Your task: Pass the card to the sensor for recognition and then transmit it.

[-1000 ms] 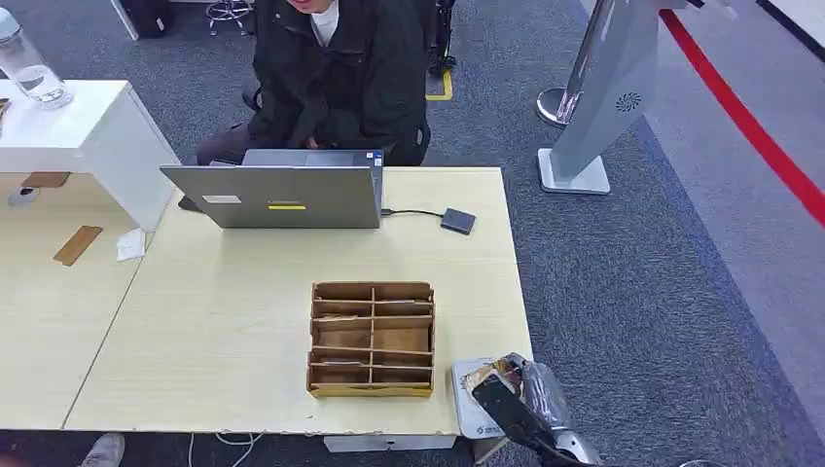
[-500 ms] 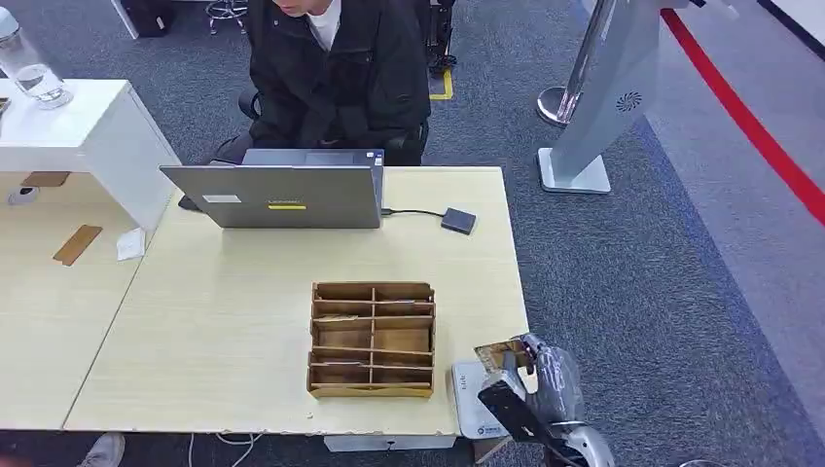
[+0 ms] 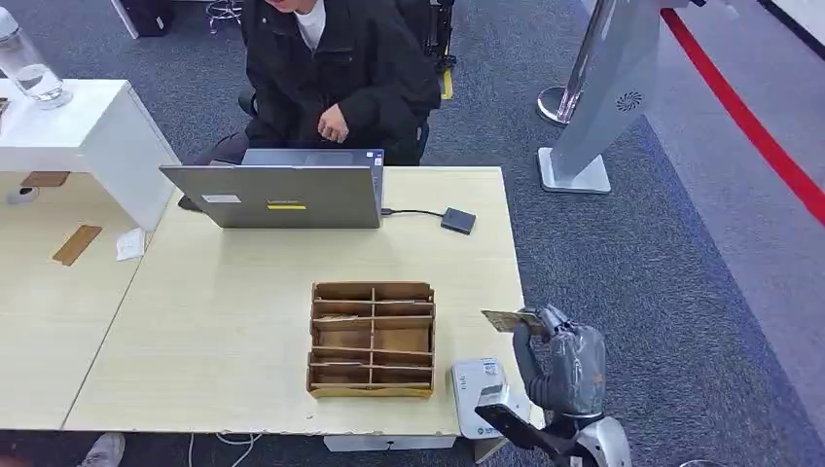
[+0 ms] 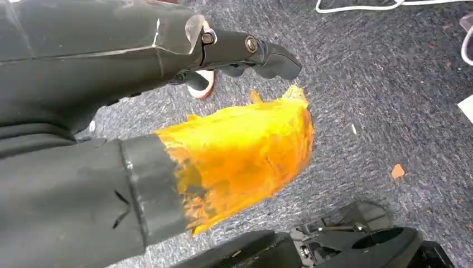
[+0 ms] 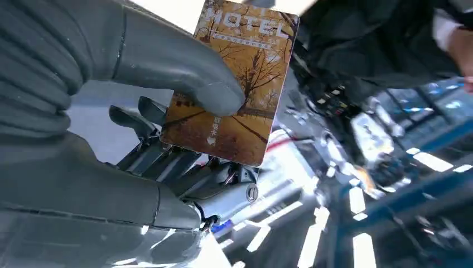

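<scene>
One thin, stiff hotel key card (image 5: pixel 234 89) sits pinched between thumb and fingers (image 5: pixel 167 156) of the right hand (image 3: pixel 559 365), held above the tabletop's (image 3: pixel 214 331) edge, at twelve o'clock from the white sensor (image 3: pixel 482 394) (light, glossy, probably slippery; edge-gripping seems safest).

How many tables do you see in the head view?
2. The pale wooden table in front carries the silver laptop and the brown cardboard divider box; a second pale wooden table adjoins its left side, cut off by the frame.
</scene>
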Motion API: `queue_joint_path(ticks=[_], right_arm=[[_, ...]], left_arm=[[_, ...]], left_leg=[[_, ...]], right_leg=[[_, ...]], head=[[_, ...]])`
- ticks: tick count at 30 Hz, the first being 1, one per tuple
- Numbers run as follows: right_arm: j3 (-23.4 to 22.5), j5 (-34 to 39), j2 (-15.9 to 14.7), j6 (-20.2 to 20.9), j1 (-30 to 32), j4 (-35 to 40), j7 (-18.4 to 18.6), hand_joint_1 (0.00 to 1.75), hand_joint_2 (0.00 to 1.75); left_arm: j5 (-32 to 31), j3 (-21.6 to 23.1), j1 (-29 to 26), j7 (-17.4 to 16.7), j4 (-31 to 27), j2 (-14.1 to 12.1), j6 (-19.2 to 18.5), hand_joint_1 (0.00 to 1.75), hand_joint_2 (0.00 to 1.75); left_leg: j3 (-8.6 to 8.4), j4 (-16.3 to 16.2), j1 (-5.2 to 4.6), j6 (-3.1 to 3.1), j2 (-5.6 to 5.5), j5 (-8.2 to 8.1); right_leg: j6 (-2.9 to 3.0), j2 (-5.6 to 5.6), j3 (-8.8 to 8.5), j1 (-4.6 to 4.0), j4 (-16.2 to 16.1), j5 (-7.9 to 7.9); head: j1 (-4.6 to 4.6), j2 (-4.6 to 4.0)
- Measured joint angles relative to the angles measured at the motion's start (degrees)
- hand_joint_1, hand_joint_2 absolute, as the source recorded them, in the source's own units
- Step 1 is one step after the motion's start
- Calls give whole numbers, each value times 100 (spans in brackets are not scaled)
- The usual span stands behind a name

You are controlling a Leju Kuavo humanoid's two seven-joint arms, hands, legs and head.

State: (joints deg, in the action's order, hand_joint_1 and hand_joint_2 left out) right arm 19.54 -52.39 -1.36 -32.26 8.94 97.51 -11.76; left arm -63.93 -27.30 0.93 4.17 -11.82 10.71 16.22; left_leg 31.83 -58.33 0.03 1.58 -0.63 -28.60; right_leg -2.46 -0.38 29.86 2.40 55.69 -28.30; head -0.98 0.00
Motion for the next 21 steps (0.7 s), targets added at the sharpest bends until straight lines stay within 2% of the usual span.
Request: queue_joint_path(ticks=[11,21], right_arm=[[461,-542,-2,-2,-369,240,-17,175,175],[966,-981,-2,131,-1105,70,288,175,175]], left_arm=[[-155,0,16,-103,0,28,-37,0,0],[-367,7,29,-116,0,28,-68,0,0]], left_leg=[[2,0,0,0,0,0],[2,0,0,0,1,1]], right_leg=[[0,0,1,0,0,0],[0,0,1,0,1,1]], head=[[2,0],[4,0]])
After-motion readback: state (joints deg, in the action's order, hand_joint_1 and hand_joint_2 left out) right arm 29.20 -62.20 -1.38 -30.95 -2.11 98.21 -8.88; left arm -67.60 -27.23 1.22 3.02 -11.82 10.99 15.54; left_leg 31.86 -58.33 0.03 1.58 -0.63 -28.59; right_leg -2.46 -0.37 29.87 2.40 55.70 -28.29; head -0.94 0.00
